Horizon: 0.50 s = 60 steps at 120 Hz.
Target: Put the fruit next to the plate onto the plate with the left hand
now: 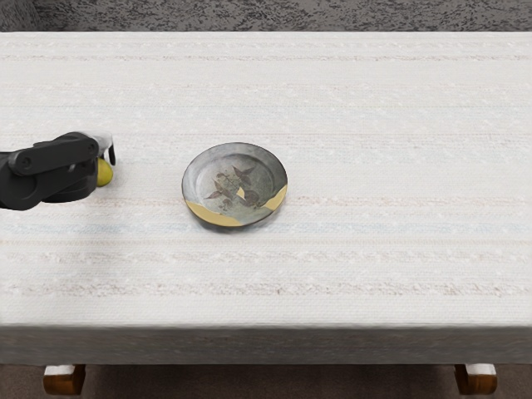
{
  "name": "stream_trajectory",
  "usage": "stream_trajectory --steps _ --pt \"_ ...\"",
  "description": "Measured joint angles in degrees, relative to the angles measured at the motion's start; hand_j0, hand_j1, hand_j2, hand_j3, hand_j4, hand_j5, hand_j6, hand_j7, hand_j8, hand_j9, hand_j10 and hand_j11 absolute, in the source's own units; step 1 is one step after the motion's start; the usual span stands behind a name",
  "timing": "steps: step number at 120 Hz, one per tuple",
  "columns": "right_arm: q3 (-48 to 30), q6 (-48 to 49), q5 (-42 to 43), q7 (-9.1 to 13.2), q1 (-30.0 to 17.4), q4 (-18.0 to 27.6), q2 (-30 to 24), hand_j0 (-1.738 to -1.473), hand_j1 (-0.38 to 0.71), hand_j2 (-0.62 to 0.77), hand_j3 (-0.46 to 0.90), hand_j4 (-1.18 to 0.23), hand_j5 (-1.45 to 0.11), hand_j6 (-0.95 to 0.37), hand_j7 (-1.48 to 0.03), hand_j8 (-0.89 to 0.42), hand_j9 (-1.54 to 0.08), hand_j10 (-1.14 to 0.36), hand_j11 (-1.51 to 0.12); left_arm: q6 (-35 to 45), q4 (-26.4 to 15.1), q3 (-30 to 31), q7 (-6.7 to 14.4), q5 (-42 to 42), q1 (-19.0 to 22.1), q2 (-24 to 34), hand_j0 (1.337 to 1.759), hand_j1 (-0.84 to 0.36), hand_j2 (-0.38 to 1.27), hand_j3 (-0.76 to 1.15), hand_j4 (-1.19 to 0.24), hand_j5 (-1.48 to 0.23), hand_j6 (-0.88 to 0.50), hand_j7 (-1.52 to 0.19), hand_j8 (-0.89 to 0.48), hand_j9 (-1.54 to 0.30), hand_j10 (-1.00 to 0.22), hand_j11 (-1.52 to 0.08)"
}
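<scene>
A round grey plate (234,184) with a yellow patch and dark fish drawings lies flat near the middle of the table. To its left, my left hand (98,162) comes in from the left edge and covers most of a small yellow fruit (105,172), of which only a sliver shows by the dark fingers. The hand sits over the fruit at table level; whether the fingers close on it is hidden by the forearm. A gap of bare table separates the fruit from the plate.
The white table (349,108) with faint stripes spans the whole view, its front edge near the bottom. Wooden feet (63,379) show beneath the two front corners.
</scene>
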<state>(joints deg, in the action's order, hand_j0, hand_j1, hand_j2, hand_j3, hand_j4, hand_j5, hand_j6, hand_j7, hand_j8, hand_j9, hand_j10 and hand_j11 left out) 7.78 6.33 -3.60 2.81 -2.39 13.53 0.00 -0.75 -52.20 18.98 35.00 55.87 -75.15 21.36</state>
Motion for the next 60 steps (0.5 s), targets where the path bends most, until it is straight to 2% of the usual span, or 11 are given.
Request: stream_trajectory --steps 22,37,60 --pt "0.00 0.00 0.00 0.00 0.01 0.00 0.00 -1.658 -0.33 0.00 0.00 -0.01 -0.02 -0.01 -0.02 -0.01 -0.02 -0.01 -0.02 -0.05 -0.01 -0.04 0.00 -0.01 0.00 0.40 1.655 -0.27 0.19 0.00 -0.60 -0.79 -0.43 -0.80 -0.51 -0.80 -0.60 -0.80" --pt "0.00 0.00 0.00 0.00 0.01 0.00 0.00 -1.658 -0.33 0.00 0.00 -0.01 -0.02 -0.01 -0.02 -0.01 -0.02 -0.01 -0.02 -0.13 -0.02 -0.23 0.01 -0.11 0.00 0.61 1.653 -0.24 0.29 0.00 -0.65 -0.88 -0.46 -0.88 -0.50 -0.89 -0.66 -0.89" --pt "-0.02 0.00 0.00 0.00 0.02 0.00 0.00 -1.658 -0.33 0.00 0.00 -0.01 -0.02 -0.01 -0.02 -0.01 -0.02 -0.01 -0.02 -0.12 -0.17 -0.84 -0.01 -0.53 0.00 0.88 1.652 -0.22 0.38 0.00 -0.65 -1.00 -0.44 -1.00 -0.51 -1.01 -0.74 -1.01"
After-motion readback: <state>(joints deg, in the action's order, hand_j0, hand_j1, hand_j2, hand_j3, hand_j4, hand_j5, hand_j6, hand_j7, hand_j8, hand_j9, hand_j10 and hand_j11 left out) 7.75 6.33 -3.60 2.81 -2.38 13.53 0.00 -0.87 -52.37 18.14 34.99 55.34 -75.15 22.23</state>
